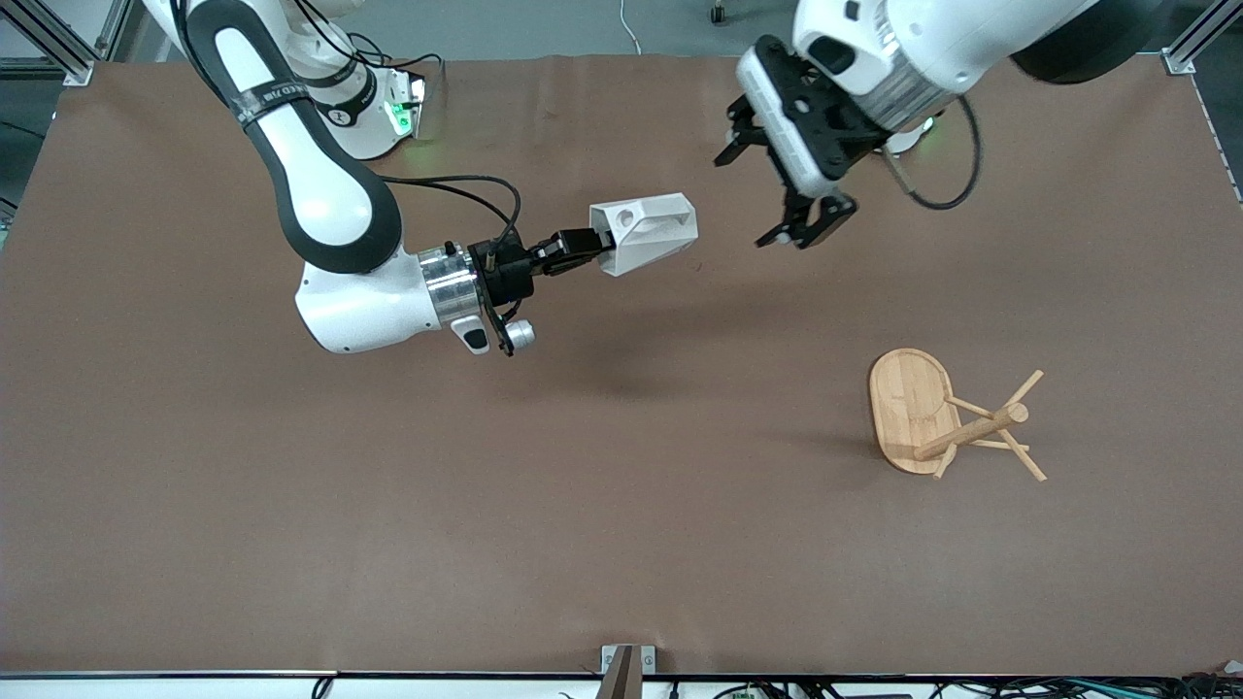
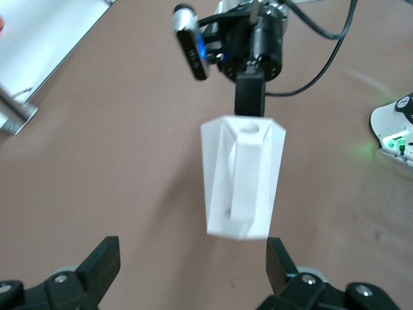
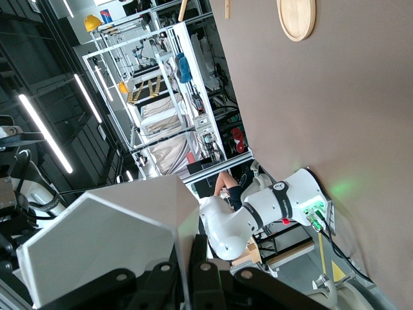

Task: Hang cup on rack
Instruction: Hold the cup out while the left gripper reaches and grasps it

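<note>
Sideways over the table, the right claw clamps the cup; the left claw hangs open alongside.

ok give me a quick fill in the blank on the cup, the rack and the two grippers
1. The white faceted cup is held in the air by the ____ gripper.
2. The left gripper hovers beside the cup with its jaws ____.
3. The bamboo rack stands toward the ____ arm's end of the table.

Missing words: right; open; left

A robotics lab here: aluminium framing edges the brown-covered table, with metal shelving and strip lights near it.
</note>
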You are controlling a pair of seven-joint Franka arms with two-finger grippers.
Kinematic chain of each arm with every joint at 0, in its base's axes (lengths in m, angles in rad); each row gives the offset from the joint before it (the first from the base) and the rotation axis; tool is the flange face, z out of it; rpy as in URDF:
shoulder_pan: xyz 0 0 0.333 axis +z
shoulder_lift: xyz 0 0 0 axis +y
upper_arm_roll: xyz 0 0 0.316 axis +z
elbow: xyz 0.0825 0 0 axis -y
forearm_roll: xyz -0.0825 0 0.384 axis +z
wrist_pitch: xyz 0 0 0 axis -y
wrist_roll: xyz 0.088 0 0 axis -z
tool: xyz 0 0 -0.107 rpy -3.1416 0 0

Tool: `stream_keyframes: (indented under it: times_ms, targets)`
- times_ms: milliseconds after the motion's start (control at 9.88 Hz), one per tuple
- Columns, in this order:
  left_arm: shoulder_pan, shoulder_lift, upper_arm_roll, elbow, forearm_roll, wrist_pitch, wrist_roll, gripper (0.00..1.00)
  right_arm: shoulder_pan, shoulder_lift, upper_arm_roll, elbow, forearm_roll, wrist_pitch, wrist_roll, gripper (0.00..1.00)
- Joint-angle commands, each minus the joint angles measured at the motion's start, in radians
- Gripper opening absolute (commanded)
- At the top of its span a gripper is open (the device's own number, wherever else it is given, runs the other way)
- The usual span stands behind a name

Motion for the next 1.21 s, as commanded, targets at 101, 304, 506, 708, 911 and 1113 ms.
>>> stream_keyframes:
  times_ms: [101,304,506,708,911,1113]
  targets:
    - [-0.016,0.043,-0.023,-0.017,0.003,0.021,0.036,1.00,-0.014,-0.015,0.017,-0.020,0.030,0.009,0.005,0.00]
    - [-0.060,0.072,-0.025,-0.017,0.056,0.021,0.020,1.00,-0.014,-0.015,0.017,-0.020,0.030,0.009,0.005,0.00]
    - [-0.105,0.088,-0.025,-0.017,0.116,0.021,-0.085,1.00,-0.014,-0.015,0.017,-0.020,0.030,0.009,0.005,0.00]
    - [-0.116,0.114,-0.025,-0.018,0.168,0.020,-0.135,1.00,-0.014,-0.015,0.017,-0.020,0.030,0.009,0.005,0.00]
    - [-0.117,0.138,-0.025,-0.015,0.184,0.020,-0.138,1.00,-0.014,-0.015,0.019,-0.020,0.030,0.007,0.005,0.00]
    - [-0.127,0.150,-0.025,-0.018,0.185,0.021,-0.147,1.00,-0.016,-0.018,0.019,-0.020,0.032,0.007,0.007,0.00]
